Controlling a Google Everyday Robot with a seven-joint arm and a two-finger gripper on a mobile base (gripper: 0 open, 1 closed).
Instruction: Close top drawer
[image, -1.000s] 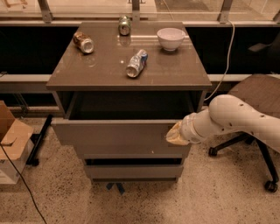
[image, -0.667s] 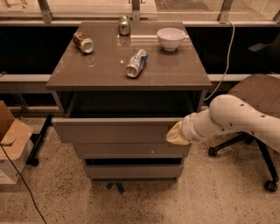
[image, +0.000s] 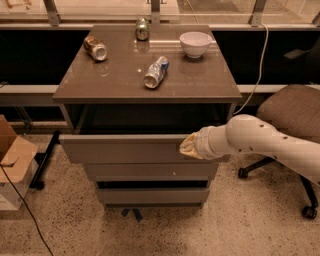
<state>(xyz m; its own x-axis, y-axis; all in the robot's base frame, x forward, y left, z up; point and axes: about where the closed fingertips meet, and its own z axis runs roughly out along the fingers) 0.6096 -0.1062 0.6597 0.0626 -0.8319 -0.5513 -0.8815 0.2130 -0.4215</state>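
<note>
The white arm reaches in from the right, forearm nearly level, sloping slightly down leftward. Its tan hand points left, at the right part of the top drawer front.

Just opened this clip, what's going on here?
The robot's arm reaches in from the right, with its gripper at the front of the top drawer, near its right end. The drawer stands pulled out, not yet closed. Three cans and a white bowl sit on the cabinet top.
</note>
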